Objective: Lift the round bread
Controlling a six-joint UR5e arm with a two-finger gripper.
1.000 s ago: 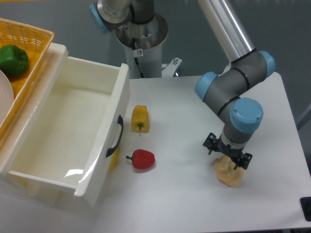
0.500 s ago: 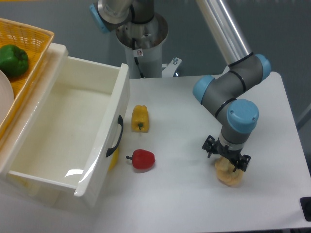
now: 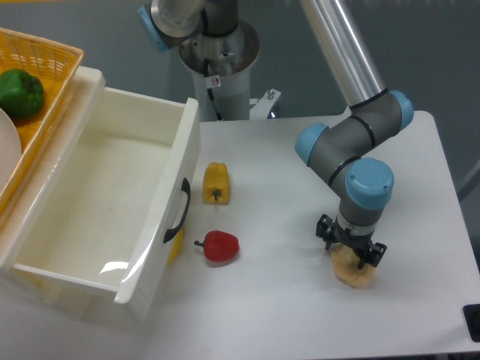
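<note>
The round bread [image 3: 355, 273] is a pale tan bun on the white table at the right front. My gripper [image 3: 350, 247] points straight down on top of it, and the wrist hides the bun's upper part. The jaws look partly closed, one on each side of the bun. I cannot tell if the fingertips touch it. The bread rests on the table.
A red pepper [image 3: 220, 246] and a yellow pepper [image 3: 216, 182] lie left of centre. An open white drawer [image 3: 112, 202] with a black handle [image 3: 178, 211] fills the left side. A yellow basket [image 3: 45, 82] with a green pepper [image 3: 20, 93] stands at the far left.
The gripper has shifted slightly left and lower over the bread. The bread has not moved.
</note>
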